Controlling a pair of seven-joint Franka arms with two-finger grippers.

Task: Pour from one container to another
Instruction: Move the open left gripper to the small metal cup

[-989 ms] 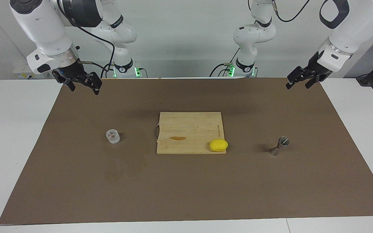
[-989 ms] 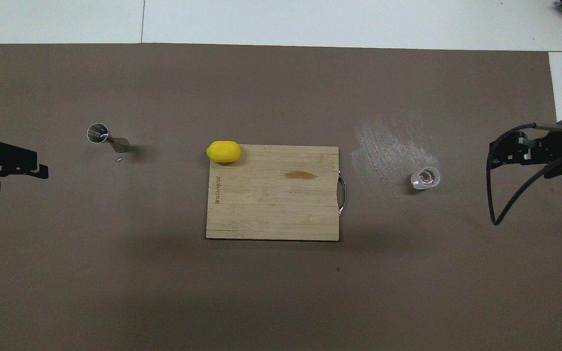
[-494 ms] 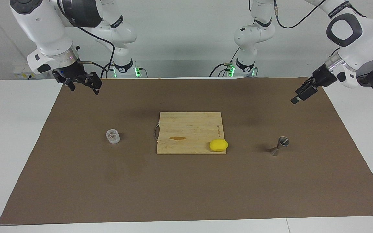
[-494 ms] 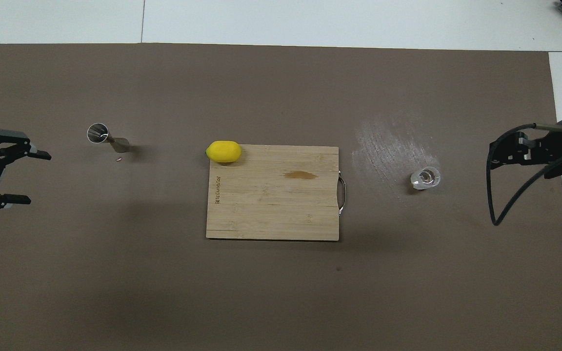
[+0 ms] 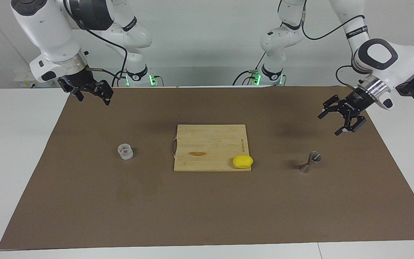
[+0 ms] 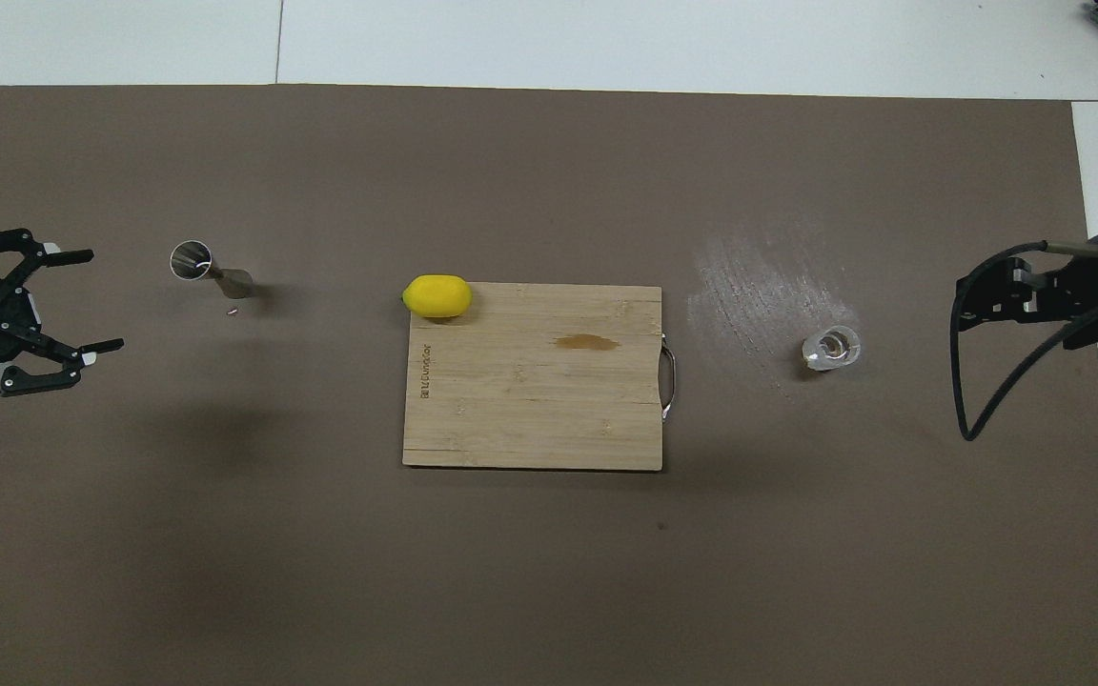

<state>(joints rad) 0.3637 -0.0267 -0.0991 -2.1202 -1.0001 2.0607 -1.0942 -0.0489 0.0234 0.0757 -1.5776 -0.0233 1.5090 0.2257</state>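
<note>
We see a white tabletop covered almost wholly by a brown mat. At the mat's middle lies a wooden cutting board with a metal handle on the edge toward the right arm's end. A brownish stain marks its surface. A yellow lemon rests on the board's corner farthest from the robots, toward the left arm's end, slightly overhanging it.
</note>
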